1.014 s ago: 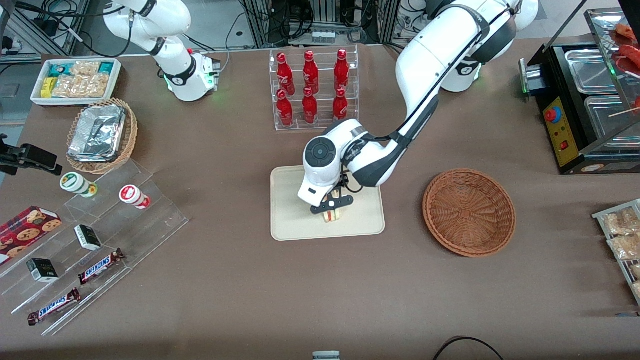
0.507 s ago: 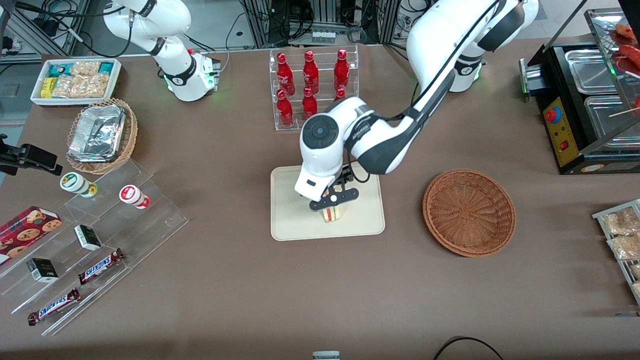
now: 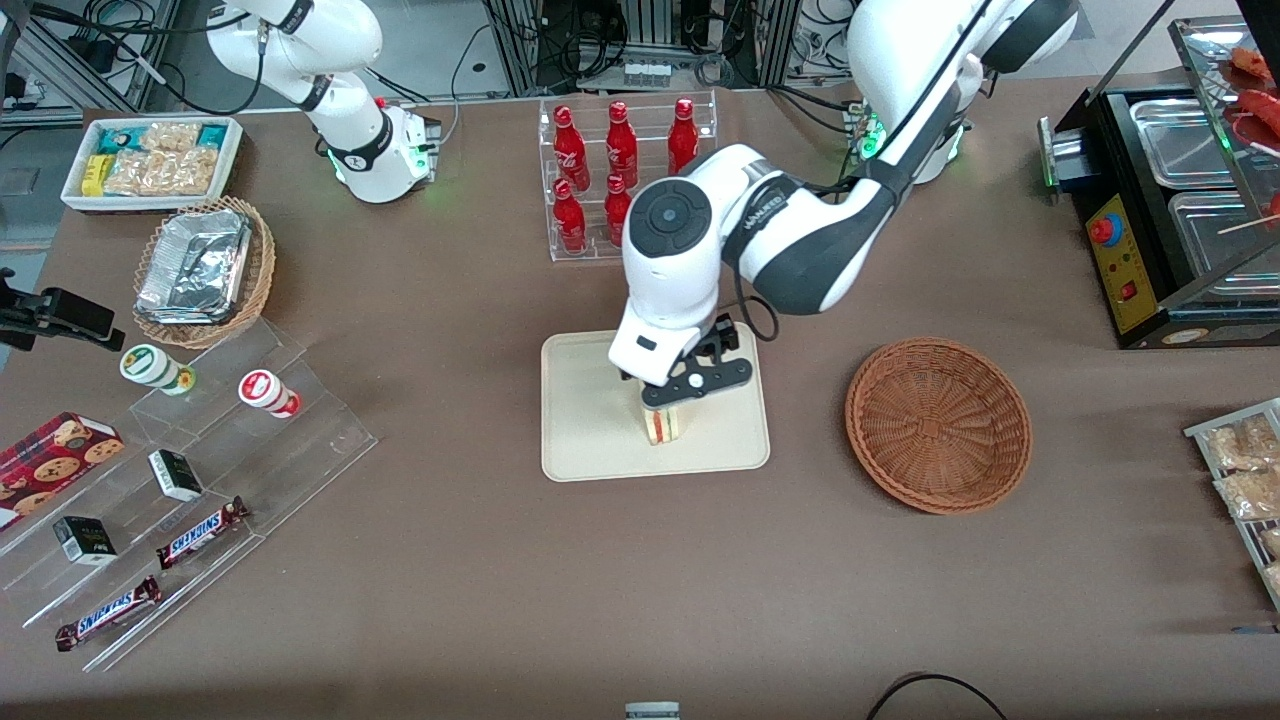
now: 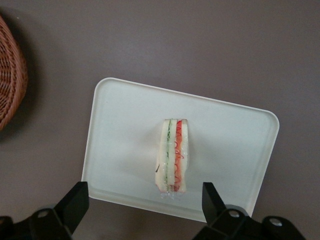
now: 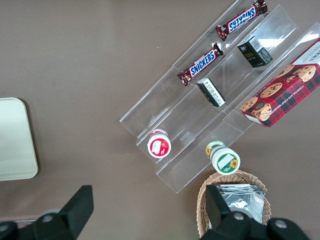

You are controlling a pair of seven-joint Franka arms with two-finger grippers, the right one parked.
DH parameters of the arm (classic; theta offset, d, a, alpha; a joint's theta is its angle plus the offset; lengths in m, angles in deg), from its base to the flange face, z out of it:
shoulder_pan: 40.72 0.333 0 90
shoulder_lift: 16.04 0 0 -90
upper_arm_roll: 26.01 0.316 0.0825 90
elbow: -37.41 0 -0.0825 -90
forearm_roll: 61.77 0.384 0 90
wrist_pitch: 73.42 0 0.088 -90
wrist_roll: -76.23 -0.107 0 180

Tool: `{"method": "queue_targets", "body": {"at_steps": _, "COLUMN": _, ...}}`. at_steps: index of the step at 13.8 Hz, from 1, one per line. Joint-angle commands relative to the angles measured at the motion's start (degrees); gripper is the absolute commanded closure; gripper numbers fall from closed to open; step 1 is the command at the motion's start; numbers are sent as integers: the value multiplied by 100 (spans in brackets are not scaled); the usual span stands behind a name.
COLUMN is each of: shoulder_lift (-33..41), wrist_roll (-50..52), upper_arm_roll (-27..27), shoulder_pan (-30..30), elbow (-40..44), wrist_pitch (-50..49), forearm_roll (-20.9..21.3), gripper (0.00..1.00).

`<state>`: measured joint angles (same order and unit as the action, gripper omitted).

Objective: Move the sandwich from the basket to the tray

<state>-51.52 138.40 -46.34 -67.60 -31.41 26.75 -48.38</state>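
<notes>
One sandwich (image 4: 172, 156) upright on the tray (image 4: 115, 110); pincer (image 3: 688, 398) now higher above it than before, spread and released.

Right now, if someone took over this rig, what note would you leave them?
Gripper: open, empty, hovering directly above the sandwich; fingers spread wide with nothing between them.
Sandwich: standing on its edge on the tray, free of the gripper.
Basket: empty, beside the tray toward the working arm's end of the table.
Done: sandwich is out of the basket and set on the tray.
Left: probably only lifting the arm clear without toppling the sandwich.
</notes>
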Motion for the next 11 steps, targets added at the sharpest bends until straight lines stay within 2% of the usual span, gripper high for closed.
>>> {"method": "queue_targets", "body": {"at_steps": 1, "shoulder_lift": 305, "wrist_roll": -161, "upper_arm_roll": 109, "shoulder_pan": 418, "elbow": -88, "wrist_pitch": -330, "forearm_roll": -64, "gripper": 0}}
{"method": "queue_targets", "body": {"at_steps": 3, "shoulder_lift": 576, "wrist_roll": -676, "upper_arm_roll": 135, "shoulder_pan": 700, "elbow": -429, "wrist_pitch": -576, "forearm_roll": -135, "gripper": 0}}
{"method": "queue_targets", "body": {"at_steps": 11, "shoulder_lift": 1657, "wrist_roll": -2857, "upper_arm_roll": 127, "shoulder_pan": 2106, "elbow": -1775, "wrist_pitch": -550, "forearm_roll": -196, "gripper": 0}}
